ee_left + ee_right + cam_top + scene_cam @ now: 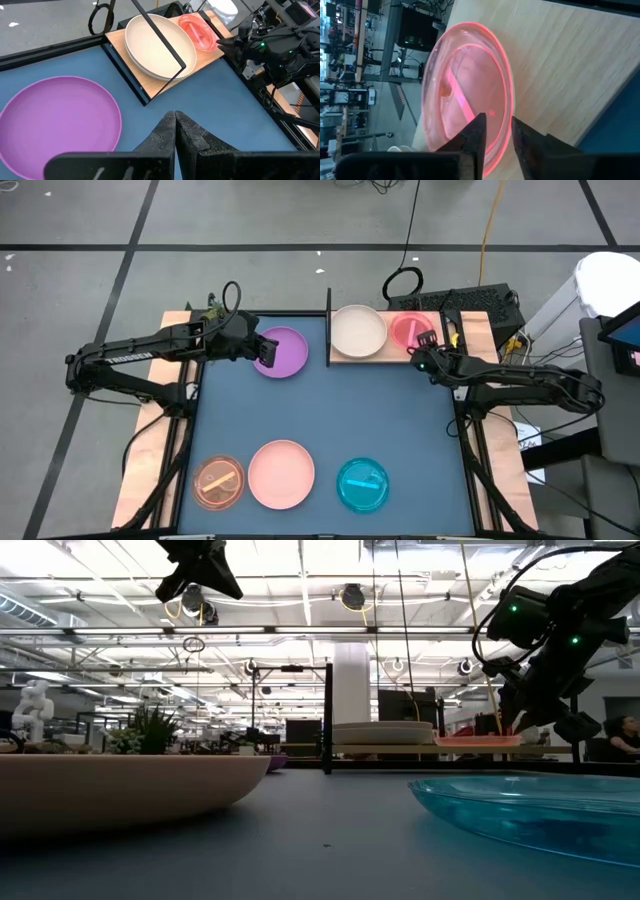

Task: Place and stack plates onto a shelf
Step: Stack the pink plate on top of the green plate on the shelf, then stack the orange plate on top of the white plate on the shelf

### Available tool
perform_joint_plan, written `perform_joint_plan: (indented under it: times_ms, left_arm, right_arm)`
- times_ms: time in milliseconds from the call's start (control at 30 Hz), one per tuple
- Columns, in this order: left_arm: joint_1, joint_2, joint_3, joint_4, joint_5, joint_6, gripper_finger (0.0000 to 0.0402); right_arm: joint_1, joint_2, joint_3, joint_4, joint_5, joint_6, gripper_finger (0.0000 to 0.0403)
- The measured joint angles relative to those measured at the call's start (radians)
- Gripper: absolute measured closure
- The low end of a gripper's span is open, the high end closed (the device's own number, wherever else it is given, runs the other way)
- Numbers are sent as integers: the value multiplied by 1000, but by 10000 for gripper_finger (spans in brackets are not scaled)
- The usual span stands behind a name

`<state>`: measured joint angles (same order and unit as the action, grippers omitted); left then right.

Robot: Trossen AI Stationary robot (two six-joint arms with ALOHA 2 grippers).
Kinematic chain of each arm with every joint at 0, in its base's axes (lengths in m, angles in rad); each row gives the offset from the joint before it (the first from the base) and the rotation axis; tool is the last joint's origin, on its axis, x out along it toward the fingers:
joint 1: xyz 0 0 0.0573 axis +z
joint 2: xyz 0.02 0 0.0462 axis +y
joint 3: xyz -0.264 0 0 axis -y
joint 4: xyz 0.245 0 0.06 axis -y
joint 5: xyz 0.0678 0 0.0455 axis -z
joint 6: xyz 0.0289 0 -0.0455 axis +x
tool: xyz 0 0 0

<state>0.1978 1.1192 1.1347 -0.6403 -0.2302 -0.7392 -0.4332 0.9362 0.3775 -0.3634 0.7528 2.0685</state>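
Note:
The shelf (395,356) is a light wooden board at the mat's far edge, with a black upright panel (329,325) at its left end. On it lie a cream plate (358,330) and a translucent magenta dish (410,330). My right gripper (498,131) is open at the dish's near rim, which passes between its fingers. My left gripper (268,350) is shut on nothing and hangs above the purple plate (285,352), which lies flat on the blue mat at the far left. My right gripper has one finger (475,132) inside the magenta dish and one (522,135) outside it, astride the near rim (502,142). The fingers slant down from the table's right. The dish rests flat on the board. I cannot tell whether the fingers touch it.
Near the front edge of the mat lie an orange dish (218,482), a pink plate (281,473) and a cyan dish (362,484). The middle of the mat (340,405) is bare. Cables and a large black box lie beyond the shelf.

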Motion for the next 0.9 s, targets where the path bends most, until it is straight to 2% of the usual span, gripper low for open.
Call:
perform_joint_plan:
  times_ms: [267,633,900]
  left_arm:
    - [0,0,0,0,1,-1,398]
    - [-9,0,0,-45,28,5,398]
    - [-27,0,0,-103,141,-4,398]
  right_arm:
    - [1,-69,0,-7,-2,-23,303]
    - [33,-259,0,-3,-122,-229,303]
    - [132,-350,0,0,-241,-320,303]
